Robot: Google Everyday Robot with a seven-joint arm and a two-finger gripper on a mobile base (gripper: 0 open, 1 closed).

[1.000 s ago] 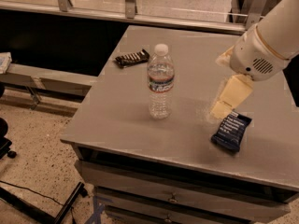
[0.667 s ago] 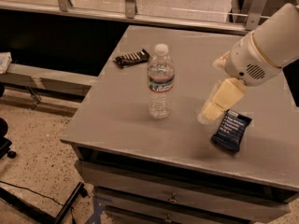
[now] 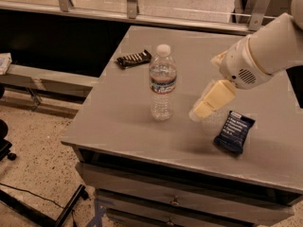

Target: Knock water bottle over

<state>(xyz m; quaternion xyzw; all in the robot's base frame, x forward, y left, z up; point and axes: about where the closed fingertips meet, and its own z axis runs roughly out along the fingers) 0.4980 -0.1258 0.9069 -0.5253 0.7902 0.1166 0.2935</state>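
- The water bottle (image 3: 163, 82) stands upright on the grey table (image 3: 113, 122), white cap on, apparently mostly full of water. I judge it fairly heavy at the base, so it should resist a light brush.
- Its ribbed clear plastic looks thin and springy, and the wall would likely dent a little under a push. It looks slick, but not fragile.
- No grasp is needed. A sideways push high up, at the shoulder or just under the cap, should tip it most easily, while a push near the base would more likely slide it.
- The gripper (image 3: 199, 111) hangs low over the table, angled down toward the bottle. Whether it is released or clenched I cannot tell, and nothing appears to be in it.
- The bottle is just beside the gripper's tip, on its far side from the arm. The two are near but apart.
- A blue wrapper (image 3: 233, 132) lies close to the gripper, and a dark snack bar (image 3: 134, 58) lies well beyond the bottle.
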